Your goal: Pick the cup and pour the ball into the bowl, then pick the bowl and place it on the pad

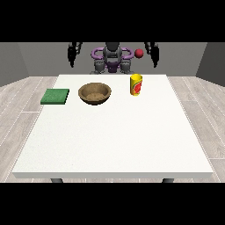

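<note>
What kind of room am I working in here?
Probably a bare test room, not a kitchen: one white table on a plank floor with grey walls, holding only a cup, bowl and green pad.

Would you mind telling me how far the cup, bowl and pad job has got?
Nothing looks done yet. The yellow cup stands upright on the table, the wooden bowl sits beside it, not on the green pad. A red ball shows above the cup. Both hands hang raised, holding nothing. Pouring and moving the bowl remain.
</note>
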